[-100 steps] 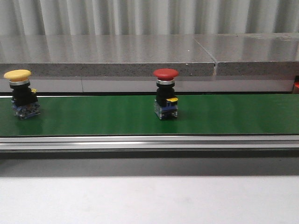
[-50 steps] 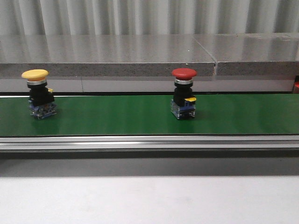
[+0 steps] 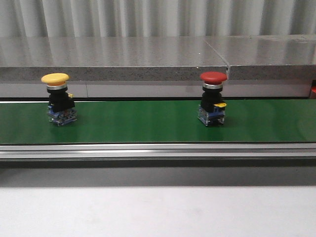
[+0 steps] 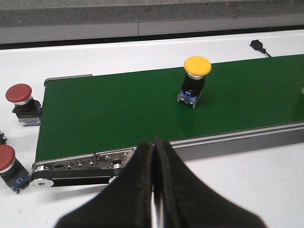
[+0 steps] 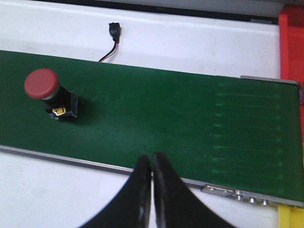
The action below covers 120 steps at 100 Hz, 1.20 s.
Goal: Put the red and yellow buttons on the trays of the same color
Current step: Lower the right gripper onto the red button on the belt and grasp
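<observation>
Both grippers, left gripper (image 4: 153, 156) and right gripper (image 5: 152, 166), hang closed, holding nothing. One yellow button (image 3: 59, 98) and one red button (image 3: 213, 98) stand upright, well apart, on the green conveyor belt (image 3: 138, 123); two spare red buttons (image 4: 20, 104) sit on the white counter (image 4: 237, 185) beside its end.

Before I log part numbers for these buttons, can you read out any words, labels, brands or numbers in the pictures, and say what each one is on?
None can be read.
Yellow button: no marking shows on its cap or base.
Red button: its cap is plain; the small yellow tab on its base is too small to read.
Green belt: only faint pale streaks, no letters.
Red tray: no text visible.
</observation>
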### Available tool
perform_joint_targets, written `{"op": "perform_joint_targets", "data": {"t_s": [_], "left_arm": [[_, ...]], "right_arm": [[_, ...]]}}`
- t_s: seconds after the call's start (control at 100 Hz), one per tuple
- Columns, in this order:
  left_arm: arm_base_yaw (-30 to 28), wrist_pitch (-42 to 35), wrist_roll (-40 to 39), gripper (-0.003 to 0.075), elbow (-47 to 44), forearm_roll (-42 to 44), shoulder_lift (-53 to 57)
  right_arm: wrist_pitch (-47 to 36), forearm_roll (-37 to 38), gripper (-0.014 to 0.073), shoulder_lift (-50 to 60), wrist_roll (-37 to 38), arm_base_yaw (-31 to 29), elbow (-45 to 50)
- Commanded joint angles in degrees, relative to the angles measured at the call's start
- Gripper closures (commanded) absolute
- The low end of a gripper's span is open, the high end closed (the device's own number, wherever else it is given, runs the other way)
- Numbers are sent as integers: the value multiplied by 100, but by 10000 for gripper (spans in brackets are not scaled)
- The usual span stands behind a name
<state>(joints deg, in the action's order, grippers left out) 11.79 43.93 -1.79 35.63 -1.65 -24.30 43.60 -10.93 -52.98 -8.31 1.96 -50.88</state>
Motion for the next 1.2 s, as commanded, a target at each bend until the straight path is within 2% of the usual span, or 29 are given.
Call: {"op": "perform_joint_targets", "data": {"t_s": [0.0, 0.2, 0.29, 0.5, 0.72, 0.91, 1.19], "left_arm": [[49, -447, -4, 741, 146, -71, -50], [49, -447, -4, 741, 146, -71, -50], [49, -447, -4, 741, 146, -71, -50], [49, -447, -4, 741, 146, -71, -50], [49, -447, -4, 741, 146, -71, -50], [49, -447, -4, 741, 146, -71, -50], [49, -447, -4, 741, 146, -71, -50]], "right_arm": [[-229, -88, 457, -321, -78, 145, -418], [-52, -88, 101, -1112, -83, 515, -961], [134, -88, 6, -1451, -83, 698, -1253], [557, -8, -1, -2297, 208, 1134, -2007], [1111, 605, -1, -3058, 925, 1421, -2721], [1640, 605, -1, -3623, 930, 1455, -3108], [1623, 890, 1, -4186, 930, 1381, -3139]]}}
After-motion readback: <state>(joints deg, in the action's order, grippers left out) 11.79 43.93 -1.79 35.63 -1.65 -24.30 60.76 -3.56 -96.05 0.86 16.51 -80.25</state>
